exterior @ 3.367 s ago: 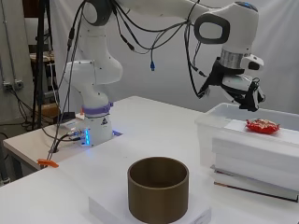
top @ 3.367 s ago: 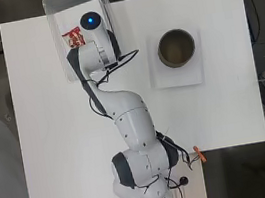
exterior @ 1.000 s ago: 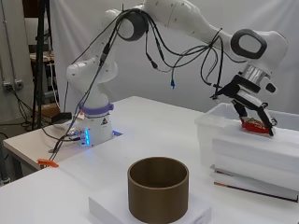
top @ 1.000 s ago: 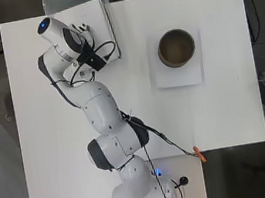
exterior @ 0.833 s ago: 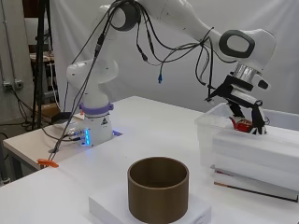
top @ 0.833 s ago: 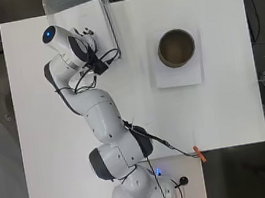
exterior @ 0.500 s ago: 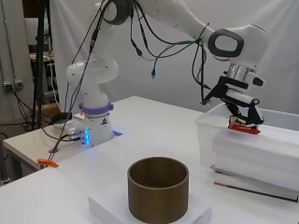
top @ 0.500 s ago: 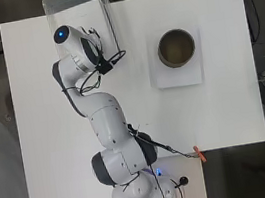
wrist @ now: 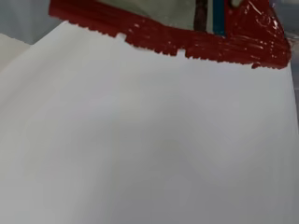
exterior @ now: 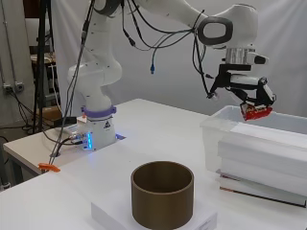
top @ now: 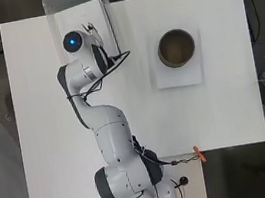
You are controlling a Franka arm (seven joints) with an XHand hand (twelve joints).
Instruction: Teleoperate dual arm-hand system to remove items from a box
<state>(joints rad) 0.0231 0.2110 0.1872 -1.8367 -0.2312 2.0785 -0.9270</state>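
In the side view my hand [exterior: 249, 91] hangs over the clear plastic box [exterior: 225, 132], its fingers curled round a red packet [exterior: 254, 113]. The packet is held just above the box's rim, apart from the white stack [exterior: 268, 143] inside. From overhead the arm covers only the lower part of the box [top: 106, 9], and only fingertips of the hand [top: 92, 30] show; the packet is hidden there. The wrist view shows the red packet's jagged edge [wrist: 187, 35] close up against the white stack [wrist: 140, 140].
A brown round container [top: 176, 47] [exterior: 163, 194] stands on a white pad [top: 179, 76] to the right of the box. An orange clip [top: 197, 152] on a cable lies at the table's near edge. The arm's base [exterior: 96, 129] stands at the left.
The packet lay on the white stack in the box. My hand came down on it, shut on it and raised it clear of the stack.
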